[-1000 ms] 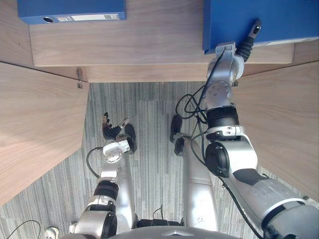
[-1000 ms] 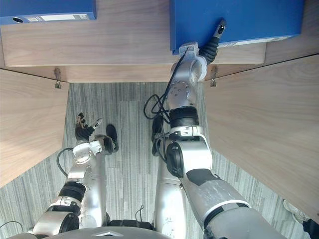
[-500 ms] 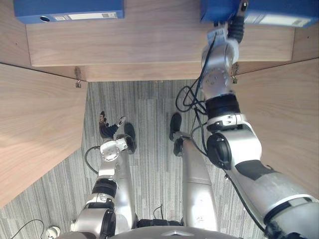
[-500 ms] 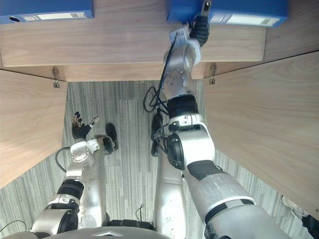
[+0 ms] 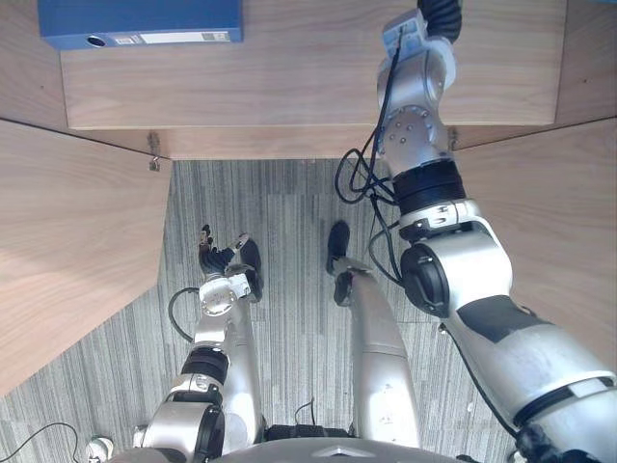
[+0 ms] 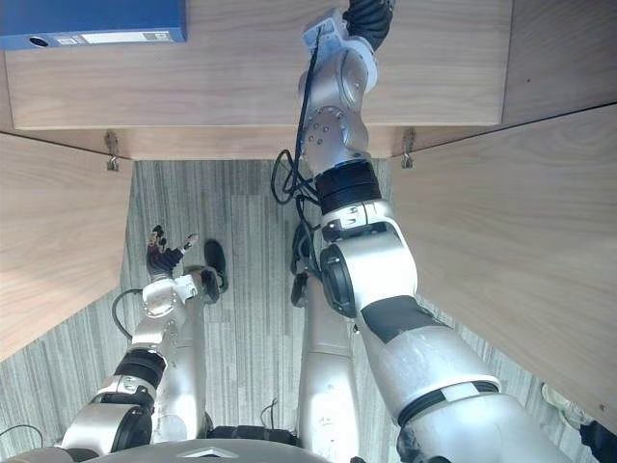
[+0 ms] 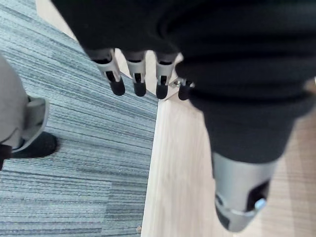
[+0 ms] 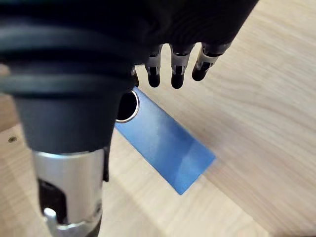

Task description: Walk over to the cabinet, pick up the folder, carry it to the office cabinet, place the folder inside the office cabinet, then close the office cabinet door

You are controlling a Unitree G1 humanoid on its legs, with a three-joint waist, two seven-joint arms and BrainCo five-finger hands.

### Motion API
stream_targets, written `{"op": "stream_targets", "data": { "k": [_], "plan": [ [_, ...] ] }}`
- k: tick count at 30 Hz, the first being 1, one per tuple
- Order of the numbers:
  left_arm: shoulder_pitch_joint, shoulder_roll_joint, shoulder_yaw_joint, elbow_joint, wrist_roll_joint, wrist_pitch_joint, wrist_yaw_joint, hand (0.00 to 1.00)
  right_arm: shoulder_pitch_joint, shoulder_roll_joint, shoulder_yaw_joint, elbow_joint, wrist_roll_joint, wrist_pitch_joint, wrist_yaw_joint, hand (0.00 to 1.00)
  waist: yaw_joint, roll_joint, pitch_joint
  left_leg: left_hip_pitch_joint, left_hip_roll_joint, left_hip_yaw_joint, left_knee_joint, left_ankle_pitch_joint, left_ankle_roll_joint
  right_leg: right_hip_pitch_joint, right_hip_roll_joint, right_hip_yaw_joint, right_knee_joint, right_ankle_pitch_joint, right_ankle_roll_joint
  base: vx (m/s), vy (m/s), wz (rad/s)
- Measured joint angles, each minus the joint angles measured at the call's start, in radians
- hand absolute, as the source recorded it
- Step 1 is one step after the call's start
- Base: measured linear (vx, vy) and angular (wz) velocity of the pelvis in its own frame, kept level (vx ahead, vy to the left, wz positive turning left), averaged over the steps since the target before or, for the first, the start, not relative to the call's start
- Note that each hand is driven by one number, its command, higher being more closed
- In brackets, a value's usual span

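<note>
Directly ahead stands an open cabinet of pale, smooth wood-grain board, its shelf (image 5: 308, 68) running across the top of the head views. The two doors are swung wide, the left door (image 5: 67, 241) and the right door (image 5: 549, 231), each flat and rectangular. A small metal hinge (image 5: 152, 154) shows at the left corner. Between the doors lies grey carpet (image 5: 289, 203) with fine ribbed stripes.

The right arm reaches up into the cabinet, and its hand is cut off by the top edge of the head views. In its wrist view, the right hand (image 8: 177, 69) has loosely extended fingers and grips nothing. Just past its dark fingertips the folder (image 8: 163, 145) lies flat on the shelf. It is a narrow blue matte strip with a round metal-rimmed finger hole, half hidden behind the hand's ribbed cover. Whether the fingers touch it cannot be told.

A second blue folder (image 5: 140, 21) lies at the shelf's far left, cut off at the top. Its spine carries a white label and a finger hole, and the print is too small to read.

The left hand (image 5: 220, 257) hangs low over the carpet, fingers relaxed and empty.
</note>
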Motion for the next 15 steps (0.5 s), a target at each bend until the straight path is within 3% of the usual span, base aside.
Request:
{"op": "stream_targets", "data": {
  "k": [7, 15],
  "plan": [
    [0.000, 0.004, -0.019, 0.000, -0.001, -0.002, -0.007, 0.00, 0.000, -0.054, 0.066, 0.043, 0.008, 0.022, 0.087, 0.00, 0.001, 0.001, 0.000, 0.004, 0.000, 0.000, 0.000, 0.001, 0.000, 0.004, 0.000, -0.001, 0.000, 0.000, -0.001, 0.00, 0.000, 0.00],
    [0.002, 0.014, -0.019, 0.000, -0.022, -0.002, -0.038, 0.00, 0.075, -0.091, 0.067, -0.009, 0.138, 0.004, 0.132, 0.00, 0.004, 0.001, -0.001, 0.019, 0.000, 0.004, -0.004, 0.001, 0.000, 0.017, 0.000, 0.000, -0.002, 0.000, -0.001, -0.01, 0.000, 0.00]
  ]
}}
